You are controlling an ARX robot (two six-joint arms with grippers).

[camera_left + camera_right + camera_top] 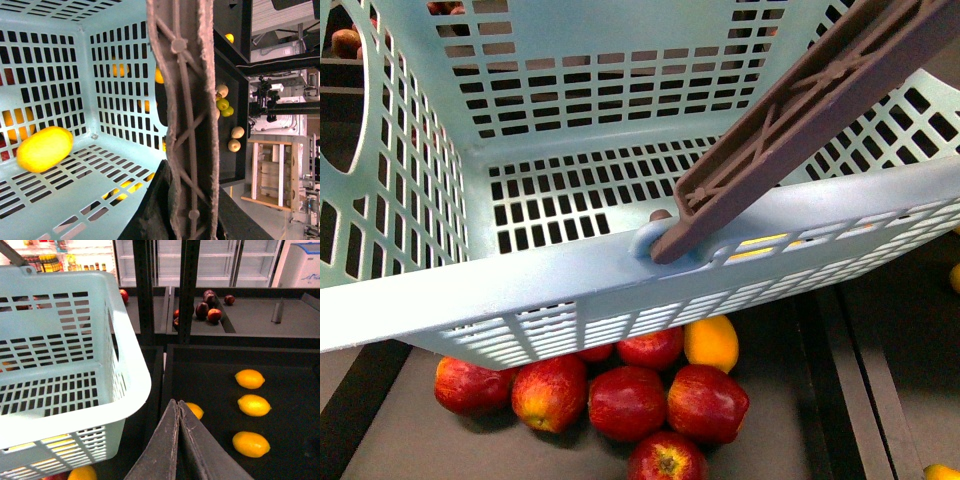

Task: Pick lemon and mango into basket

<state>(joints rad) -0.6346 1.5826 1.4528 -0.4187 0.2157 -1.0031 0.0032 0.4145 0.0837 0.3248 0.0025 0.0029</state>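
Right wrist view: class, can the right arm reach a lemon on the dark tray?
Probably yes: a lemon lies uncovered beside the right gripper, nothing between them, though its jaws are shut.

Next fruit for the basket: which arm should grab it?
Right. The shut right gripper hovers beside yellow oval lemons on the dark tray; the left gripper sits at the teal slotted plastic basket's brownish-mauve handle, apparently carrying it.

left end effector [190, 220] gripping, right end effector [178, 405] closed
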